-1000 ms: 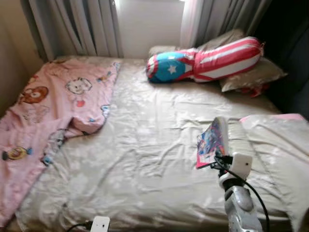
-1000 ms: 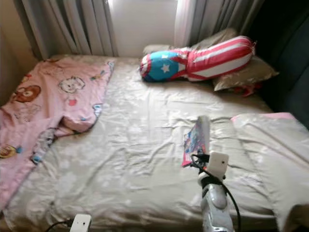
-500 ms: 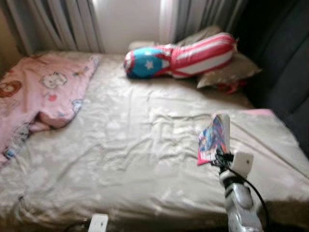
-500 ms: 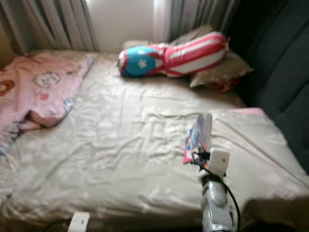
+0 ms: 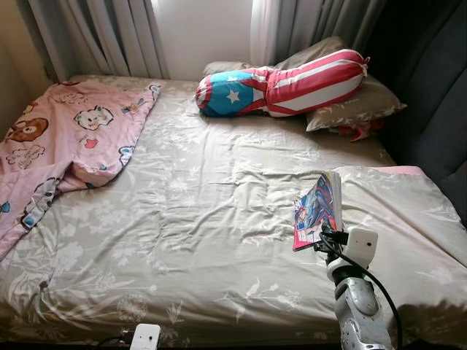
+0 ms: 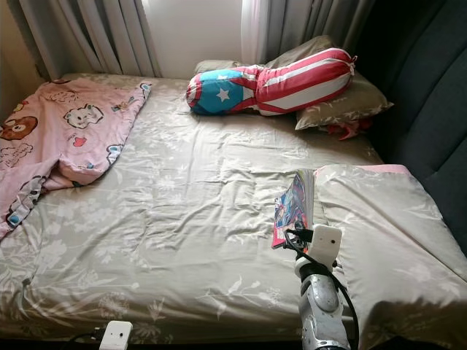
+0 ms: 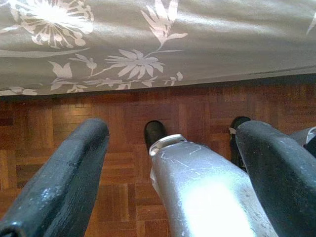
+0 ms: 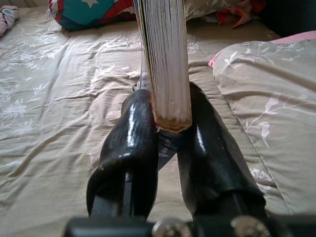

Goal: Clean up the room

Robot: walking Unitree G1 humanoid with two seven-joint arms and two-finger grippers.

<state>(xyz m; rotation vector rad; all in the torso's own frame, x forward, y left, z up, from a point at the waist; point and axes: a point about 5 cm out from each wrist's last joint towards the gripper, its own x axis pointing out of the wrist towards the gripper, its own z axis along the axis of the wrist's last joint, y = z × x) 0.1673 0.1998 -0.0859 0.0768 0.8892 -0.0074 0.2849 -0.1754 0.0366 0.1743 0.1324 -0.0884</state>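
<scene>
Since a second ago the head camera is swinging back left; the book (image 5: 318, 211) is staying clamped edge-up in the right gripper (image 8: 165, 131), apparently lifted for putting away. Left gripper (image 7: 168, 148): hanging idle, fingers spread, over the wooden floor (image 7: 123, 128). Right arm: reaching forward, raised above the bed (image 5: 197, 219), the folded duvet (image 5: 394, 211) just right of it.

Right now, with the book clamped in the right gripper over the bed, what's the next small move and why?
Probably carry the book off the bed toward somewhere it can be stored. The right gripper is shut on its lower edge, holding it upright above the sheet beside the folded duvet. The left gripper hangs open over the floor.
</scene>
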